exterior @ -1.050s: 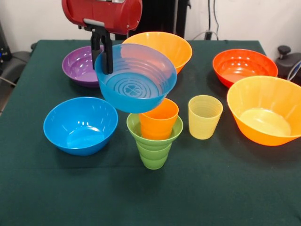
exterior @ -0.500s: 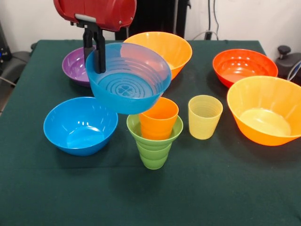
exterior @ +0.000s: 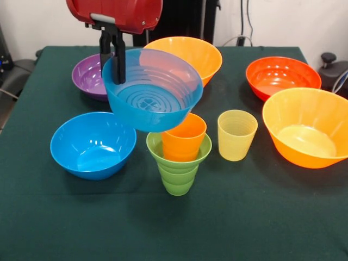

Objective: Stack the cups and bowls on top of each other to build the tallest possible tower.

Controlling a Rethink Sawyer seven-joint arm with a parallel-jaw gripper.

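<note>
Jaws clamped on the rim of the translucent blue bowl (exterior: 152, 89), held above the tower (exterior: 179, 152).
Only the orange cup (exterior: 184, 137) is nested in the green cup (exterior: 178, 171); the yellow cup (exterior: 236, 135) and other bowls are left on the bench (exterior: 244, 217).

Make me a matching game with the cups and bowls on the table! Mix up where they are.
Things:
1. orange cup
2. pale yellow cup
3. translucent blue bowl
4. purple bowl

Places:
A. held in the air by the hand
B. standing alone on the green cloth
C. nested inside the green cup
D. on the table behind the hand

Pairs: 1-C, 2-B, 3-A, 4-D
</note>
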